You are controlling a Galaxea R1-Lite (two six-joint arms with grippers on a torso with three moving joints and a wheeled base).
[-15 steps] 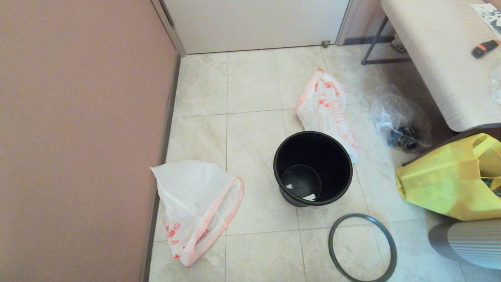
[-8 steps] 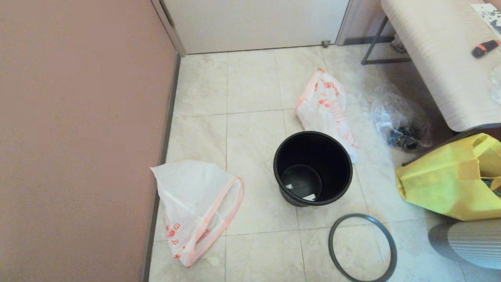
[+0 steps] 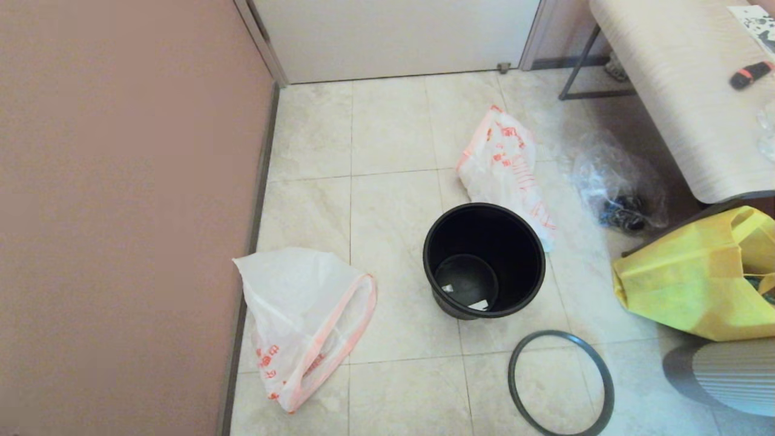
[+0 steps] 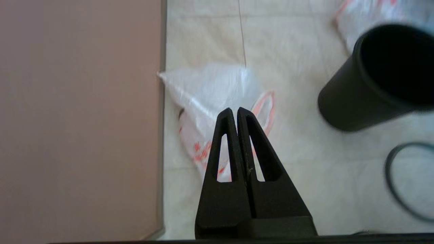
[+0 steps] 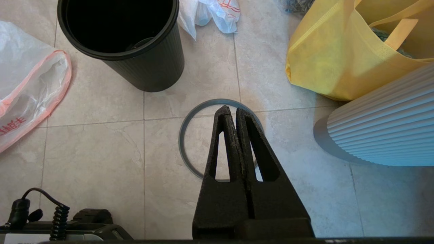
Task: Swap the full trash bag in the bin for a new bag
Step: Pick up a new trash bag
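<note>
**Emptied bin stands unlined, bags scattered around it**

On a pale tiled floor, everything lies around the small round black plastic bin (image 3: 484, 260), which stands upright and bare inside, its bottom showing. To the left of the bin, near the pink-brown wall (image 3: 121, 212), lies the limp translucent white new bag (image 3: 303, 321) with wide pink-orange handle loops, flat on the tiles and well apart from the bin. The left gripper (image 4: 234, 110) hangs above that bag, its two black fingers pressed together and holding nothing. Just behind the bin, touching its far rim as seen from the head camera, lies the lumpy white full trash bag (image 3: 505, 169) with dense orange-red print. In front of the bin, slightly to the right, the dark grey hoop (image 3: 560, 383) lies flat on the floor, separate from the rim. The right gripper (image 5: 230, 109) hangs over this hoop, clenched and empty. Farther right of the bin sit a clear crinkled plastic bag (image 3: 617, 188) of dark items and a yellow fabric bag (image 3: 696, 272).
</note>
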